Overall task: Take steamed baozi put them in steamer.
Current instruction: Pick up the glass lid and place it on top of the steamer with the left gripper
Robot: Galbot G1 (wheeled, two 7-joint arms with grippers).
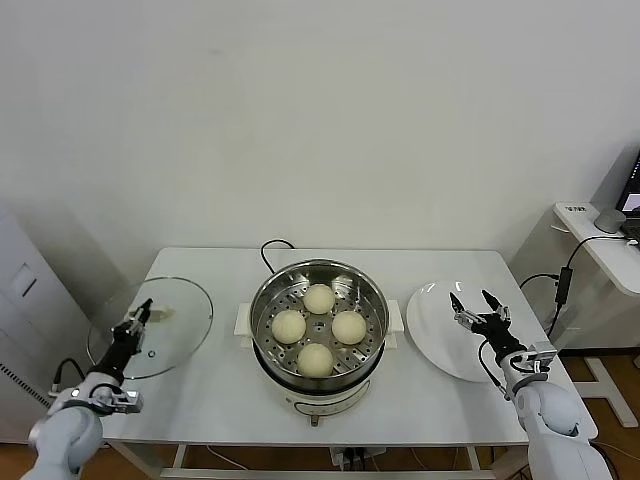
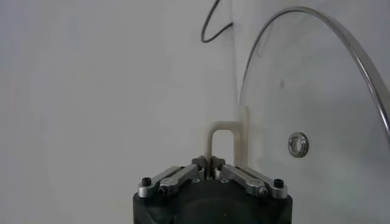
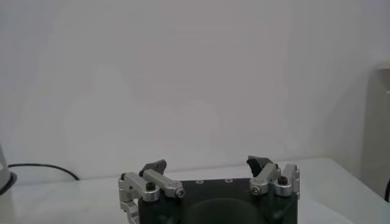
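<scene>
Several cream-white baozi (image 1: 319, 298) lie on the perforated tray inside the steel steamer (image 1: 262, 300) at the table's middle. My left gripper (image 1: 140, 315) is at the table's left end, shut on the cream handle (image 1: 160, 313) of the glass lid (image 1: 185, 300). In the left wrist view my left gripper (image 2: 210, 163) pinches one leg of the handle (image 2: 220, 131), with the lid's glass (image 2: 317, 91) beside it. My right gripper (image 1: 472, 300) is open and empty above the white plate (image 1: 440, 340); it also shows open in the right wrist view (image 3: 207, 163).
A black cord (image 1: 270, 247) runs from behind the steamer across the table's back. A side desk with a laptop (image 1: 630, 195) stands at the far right. A grey cabinet (image 1: 25, 300) stands to the left of the table.
</scene>
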